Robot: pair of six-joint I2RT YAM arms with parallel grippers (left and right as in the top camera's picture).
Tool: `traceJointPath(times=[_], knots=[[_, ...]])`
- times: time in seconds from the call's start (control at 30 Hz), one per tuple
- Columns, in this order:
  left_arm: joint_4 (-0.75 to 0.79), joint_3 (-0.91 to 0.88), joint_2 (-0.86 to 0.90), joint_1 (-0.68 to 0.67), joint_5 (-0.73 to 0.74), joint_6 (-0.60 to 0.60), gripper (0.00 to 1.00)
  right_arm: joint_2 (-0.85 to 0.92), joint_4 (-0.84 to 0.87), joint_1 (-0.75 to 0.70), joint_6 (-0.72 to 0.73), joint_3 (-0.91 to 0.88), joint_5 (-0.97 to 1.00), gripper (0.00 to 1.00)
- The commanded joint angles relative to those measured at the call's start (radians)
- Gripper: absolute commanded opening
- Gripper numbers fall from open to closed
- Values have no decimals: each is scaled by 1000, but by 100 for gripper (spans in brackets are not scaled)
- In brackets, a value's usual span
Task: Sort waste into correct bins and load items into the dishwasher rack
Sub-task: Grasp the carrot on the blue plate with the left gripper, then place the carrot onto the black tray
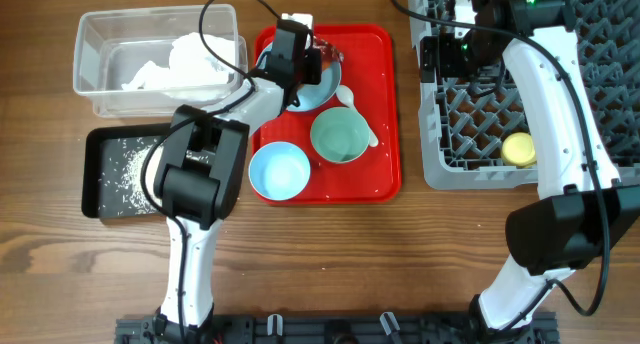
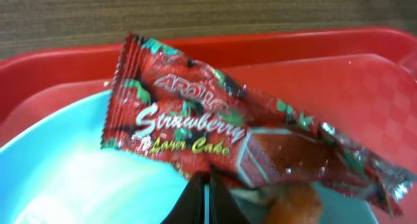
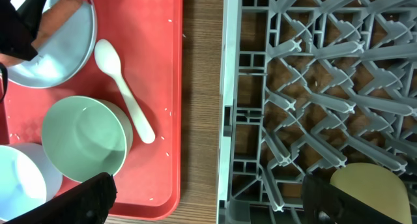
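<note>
My left gripper [image 1: 300, 46] is over the light blue plate [image 1: 322, 92] at the back of the red tray. Its fingers [image 2: 208, 188] are shut on the edge of the red wrapper [image 2: 215, 129]. The orange carrot [image 2: 294, 208] lies on the plate [image 2: 58, 178] beside the fingers. My right gripper [image 1: 440, 54] is open and empty [image 3: 218, 198] over the left edge of the grey dishwasher rack [image 1: 600, 94]. The yellow cup [image 1: 517, 149] sits in the rack. The mint green bowl [image 1: 340, 134], light blue bowl [image 1: 279, 171] and white spoon [image 1: 360, 109] are on the tray.
The clear tub [image 1: 100, 54] at back left holds the crumpled white napkin [image 1: 190, 64]. The black tray [image 1: 100, 174] in front of it holds rice grains [image 1: 128, 169]. The red tray [image 1: 385, 174] lies between the bins and the rack. A few rice grains lie on the tray [image 3: 166, 110].
</note>
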Motion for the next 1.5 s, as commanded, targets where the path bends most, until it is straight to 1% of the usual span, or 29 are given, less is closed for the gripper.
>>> traceJointPath(times=[0.0,0.07,0.17,0.2,0.23,0.27,0.33,0.37,0.4,0.43,0.47,0.57,0.6,0.63,0.67,0.7,0.73,0.77,0.8,0.93,1.07,1.13,1.2,1.37,1.4,1.47], knots=[[-58,-11,-150,-5,-6,5,4,-10,-1,-2,14,-2,13,94],[-112,-11,-219,-5,-6,5,4,-10,-1,-2,14,-2,13,94],[-244,-11,-302,-6,-4,14,4,-10,-1,-2,15,-2,13,94],[-312,-11,-305,-6,24,72,10,-10,0,-2,15,-2,13,94],[-355,-12,-300,-6,50,120,23,-10,0,-2,14,-2,13,94],[-394,-12,-283,-7,65,172,46,-10,0,-2,14,-2,13,94],[-408,-12,-234,-9,65,256,70,-10,6,-2,15,-2,13,94],[-406,-12,-204,-9,65,299,75,-10,7,-2,16,-2,13,94],[-402,-12,-182,-9,65,326,76,-10,6,-2,16,-2,13,94],[-393,-12,-154,-9,65,329,79,-10,6,-2,16,-2,13,94],[-386,-12,-138,-9,65,329,80,-10,6,-2,16,-2,13,94],[-380,-12,-97,-9,65,328,77,-10,5,-2,16,-2,13,94],[-379,-12,-86,-8,65,328,75,-10,5,-2,16,-2,13,94],[-376,-12,-71,-8,65,328,70,-10,5,-2,16,-2,13,94],[-373,-12,-59,-8,65,328,57,-10,5,-2,16,-2,13,94],[-373,-12,-53,-8,66,327,42,-10,5,-2,16,-2,13,94],[-376,-12,-44,-9,65,319,25,-10,5,-2,16,-2,13,94],[-378,-12,-44,-9,66,316,15,-10,5,-2,15,-2,13,94],[-378,-12,-45,-9,65,316,11,-10,5,-2,16,-2,13,94],[-376,-11,-71,-8,65,315,9,-10,5,-2,16,-2,13,94],[-376,-8,-190,-8,61,218,8,-10,5,-2,15,-2,13,94],[-404,-8,-274,-8,61,170,7,-10,5,-2,14,-2,13,94],[-478,-8,-379,-8,61,127,6,-10,5,-2,14,-2,13,94],[-688,-8,-600,-8,39,82,4,-10,5,-2,14,-2,13,94],[-729,-8,-628,-7,21,82,4,-10,5,-2,14,-2,13,94],[-857,-8,-703,-3,-48,54,4,-10,5,-2,14,-2,13,94]])
